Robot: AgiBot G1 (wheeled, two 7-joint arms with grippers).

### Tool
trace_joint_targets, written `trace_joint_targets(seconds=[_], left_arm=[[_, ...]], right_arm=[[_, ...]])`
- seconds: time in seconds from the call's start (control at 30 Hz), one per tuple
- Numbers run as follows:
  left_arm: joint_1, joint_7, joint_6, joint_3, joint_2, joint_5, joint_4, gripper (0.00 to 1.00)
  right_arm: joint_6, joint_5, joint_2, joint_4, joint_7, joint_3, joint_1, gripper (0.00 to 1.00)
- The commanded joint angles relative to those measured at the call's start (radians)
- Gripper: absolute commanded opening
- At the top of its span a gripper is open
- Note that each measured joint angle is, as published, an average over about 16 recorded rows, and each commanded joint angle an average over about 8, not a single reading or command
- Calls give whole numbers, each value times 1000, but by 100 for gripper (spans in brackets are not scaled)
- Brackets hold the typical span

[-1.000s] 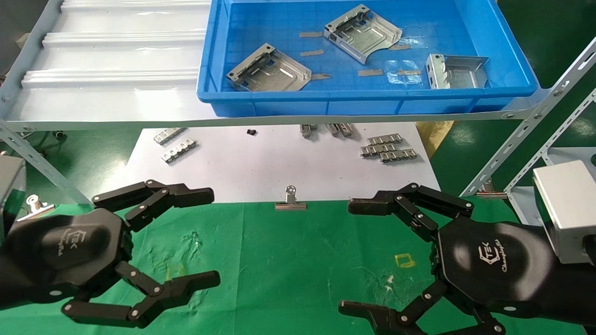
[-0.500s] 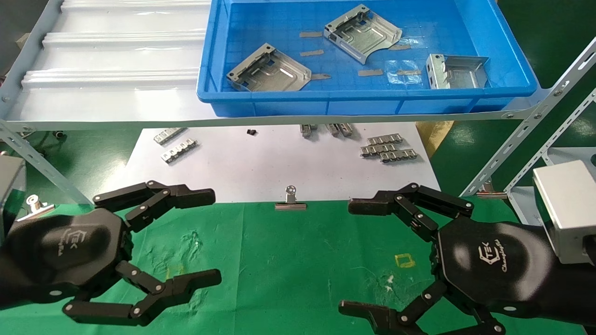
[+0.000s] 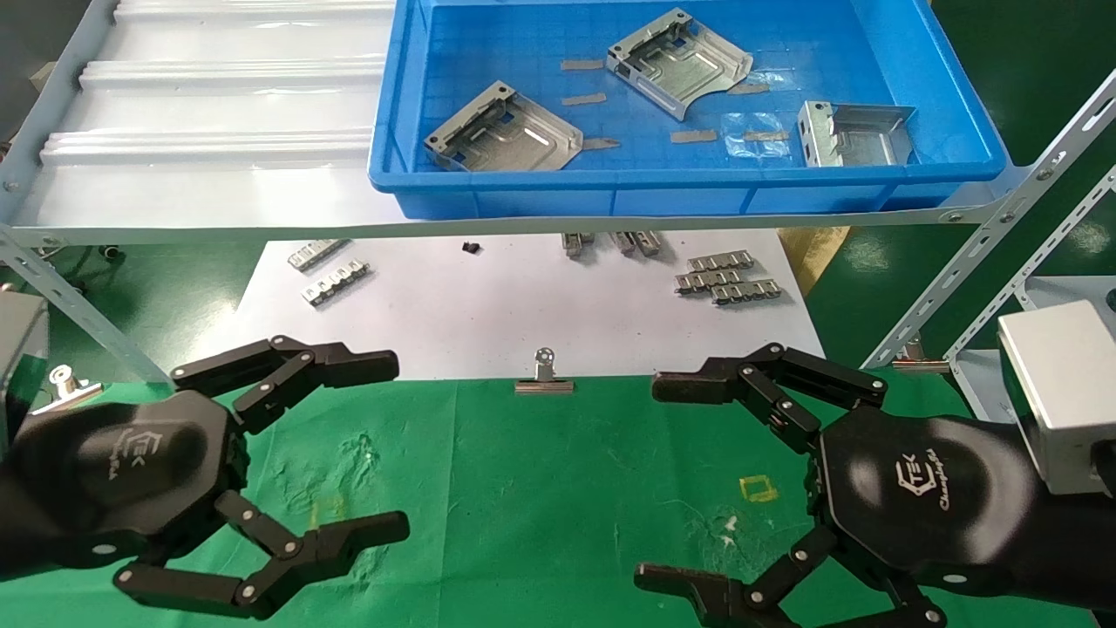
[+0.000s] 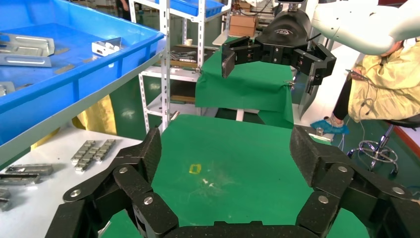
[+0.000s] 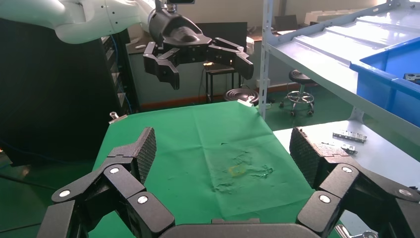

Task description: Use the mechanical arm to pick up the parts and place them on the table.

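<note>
Three silver-grey sheet-metal parts (image 3: pixel 504 139) (image 3: pixel 680 65) (image 3: pixel 859 135) lie in the blue bin (image 3: pixel 680 187) on the raised shelf at the back. Below it, the green-clothed table (image 3: pixel 558 488) has only yellow square marks on it. My left gripper (image 3: pixel 388 447) hovers open over the cloth at the front left, holding nothing. My right gripper (image 3: pixel 658 481) hovers open at the front right, also holding nothing. In the left wrist view my own gripper (image 4: pixel 225 153) frames bare cloth, with the right gripper (image 4: pixel 270 59) opposite. In the right wrist view my own gripper (image 5: pixel 223 148) faces the left gripper (image 5: pixel 203 57).
A white sheet (image 3: pixel 523 305) behind the cloth carries ribbed metal strips (image 3: pixel 724 279). A binder clip (image 3: pixel 544 377) sits on its front edge. Slanted rack struts (image 3: pixel 985 244) run down at the right, and another strut (image 3: pixel 78 314) at the left. A seated person (image 4: pixel 376 84) is off to the right side.
The left gripper has drifted very slightly; the right gripper and the parts in the bin have not moved.
</note>
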Motion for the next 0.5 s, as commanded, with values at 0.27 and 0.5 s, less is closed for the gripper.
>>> trace_joint_targets(seconds=[0.27,0.5], left_arm=[[0,0,0,0,0,0,0,100],[0,0,0,0,0,0,0,100]], right_arm=[[0,0,0,0,0,0,0,100],[0,0,0,0,0,0,0,100]])
